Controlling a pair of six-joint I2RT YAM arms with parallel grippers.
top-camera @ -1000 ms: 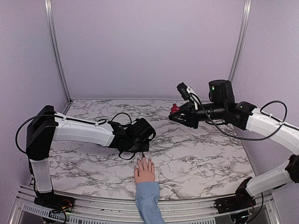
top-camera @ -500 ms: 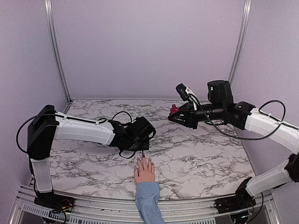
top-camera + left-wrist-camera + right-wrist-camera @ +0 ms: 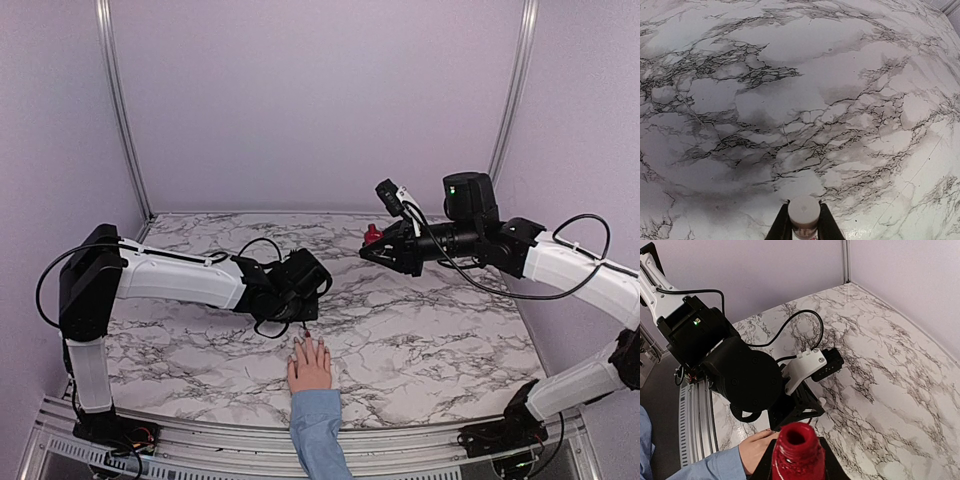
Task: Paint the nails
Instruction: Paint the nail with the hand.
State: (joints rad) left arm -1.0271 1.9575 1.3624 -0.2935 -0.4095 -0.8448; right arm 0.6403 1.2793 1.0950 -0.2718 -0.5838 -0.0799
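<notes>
Top external view: the left gripper [image 3: 304,318], clenched on a white cap [image 3: 804,212], hovers just beyond the fingertips of a hand [image 3: 310,366] lying flat at the near edge of the table [image 3: 430,330], its nails [image 3: 304,343] pointing away. The right gripper [image 3: 375,243], well apart, clamps an open dark red bottle [image 3: 797,450]; its fill level is hidden. A misjudged descent could smear skin, and tilting the bottle could spill polish.

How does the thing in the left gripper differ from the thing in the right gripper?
The left gripper holds a white cap; the right gripper holds a dark red bottle with an open mouth. The cap sits just beyond the hand's fingertips; the bottle is far from it. Both are clamped.
</notes>
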